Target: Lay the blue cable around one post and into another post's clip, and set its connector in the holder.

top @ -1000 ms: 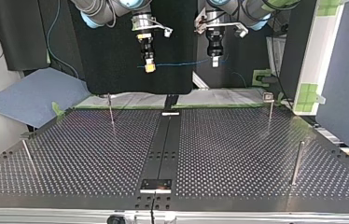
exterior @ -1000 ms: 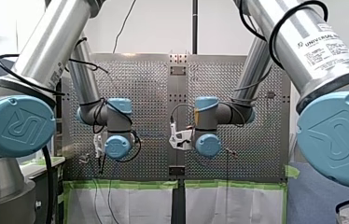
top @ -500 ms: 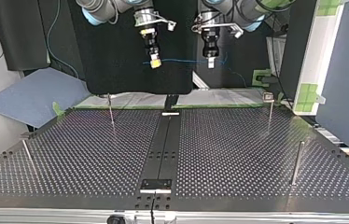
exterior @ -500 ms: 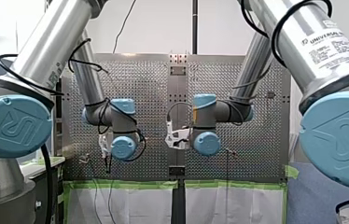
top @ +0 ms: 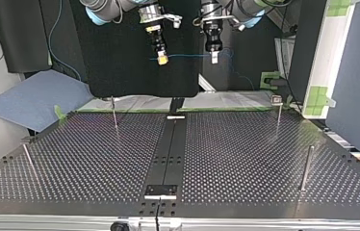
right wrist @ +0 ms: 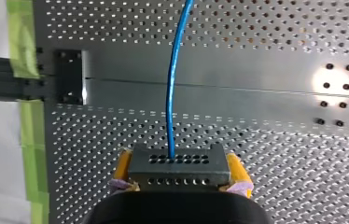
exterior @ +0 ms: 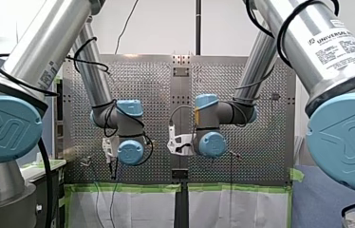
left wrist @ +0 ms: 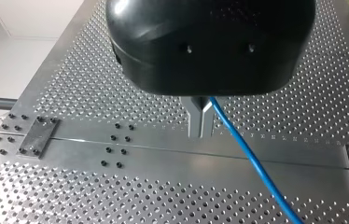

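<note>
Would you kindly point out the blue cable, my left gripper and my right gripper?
blue cable [left wrist: 252,157]: left wrist view, on its stretch just past the fingers.
my left gripper [left wrist: 200,132]: left wrist view, midway between its metal fingertips.
my right gripper [right wrist: 178,162]: right wrist view, midway between its yellow pads.

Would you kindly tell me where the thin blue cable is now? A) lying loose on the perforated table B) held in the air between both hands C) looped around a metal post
B: the thin blue cable spans from my right hand to my left hand in mid-air.
</note>
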`<state>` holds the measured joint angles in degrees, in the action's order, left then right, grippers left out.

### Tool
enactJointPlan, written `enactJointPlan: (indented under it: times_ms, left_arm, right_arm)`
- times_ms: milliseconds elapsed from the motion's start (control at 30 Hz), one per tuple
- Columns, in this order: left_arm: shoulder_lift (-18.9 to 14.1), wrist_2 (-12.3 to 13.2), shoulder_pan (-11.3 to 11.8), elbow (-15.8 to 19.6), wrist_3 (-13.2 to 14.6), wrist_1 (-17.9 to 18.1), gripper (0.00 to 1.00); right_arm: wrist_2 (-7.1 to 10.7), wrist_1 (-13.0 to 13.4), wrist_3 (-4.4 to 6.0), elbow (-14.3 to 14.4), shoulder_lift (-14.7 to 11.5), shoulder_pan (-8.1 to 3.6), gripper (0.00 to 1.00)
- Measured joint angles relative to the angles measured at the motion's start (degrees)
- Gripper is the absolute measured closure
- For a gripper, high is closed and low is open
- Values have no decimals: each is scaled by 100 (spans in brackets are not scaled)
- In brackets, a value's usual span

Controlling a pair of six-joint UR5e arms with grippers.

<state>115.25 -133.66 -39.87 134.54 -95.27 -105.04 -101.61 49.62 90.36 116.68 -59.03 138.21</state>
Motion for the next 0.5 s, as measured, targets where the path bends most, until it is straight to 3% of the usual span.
enactJointPlan:
  times_ms: [233, 500]
  left_arm:
    - [51, 2, 77, -105, -104, -36, 100]
    - [-209, 169, 234, -370, -394, -347, 100]
  right_arm:
    - [-40, -237, 50, -5, -24, -27, 100]
    - [-35, -165, 365, -116, -324, -10, 100]
